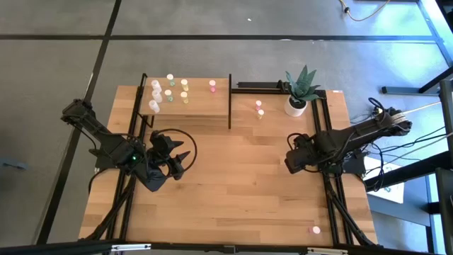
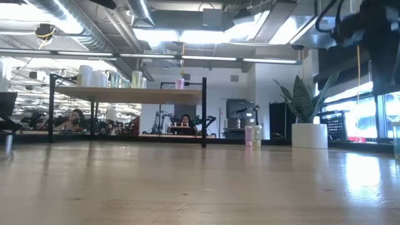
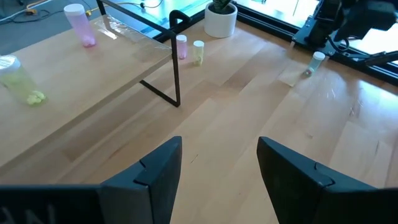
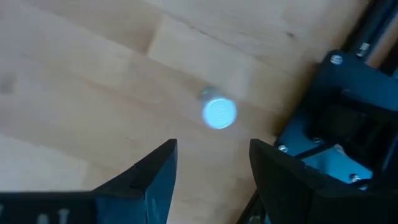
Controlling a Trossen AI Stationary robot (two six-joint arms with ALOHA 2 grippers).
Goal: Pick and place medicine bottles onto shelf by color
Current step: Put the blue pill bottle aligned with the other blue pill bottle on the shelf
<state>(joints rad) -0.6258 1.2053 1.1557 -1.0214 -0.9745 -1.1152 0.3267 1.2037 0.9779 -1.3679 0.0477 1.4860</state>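
The light-wood shelf (image 1: pixel 187 103) stands at the table's far left and carries several medicine bottles (image 1: pixel 170 91), with a pink-topped one (image 1: pixel 212 86) at its right end. Two more bottles (image 1: pixel 259 108) stand upright on the table right of the shelf. A white-topped bottle (image 4: pixel 219 113) stands upright on the table just below and ahead of my right gripper (image 4: pixel 212 168), which points down, open, without touching it. The left wrist view shows that bottle (image 3: pixel 317 61) too. My left gripper (image 3: pixel 219 168) hovers open over the table's left middle, holding nothing.
A white plant pot (image 1: pixel 297 105) stands at the far right by the black frame rail (image 1: pixel 322 120). One pink bottle (image 1: pixel 316 229) stands near the front right corner. The right arm's black base (image 4: pixel 348 124) is close beside the white-topped bottle. Bare wood lies across the table's middle.
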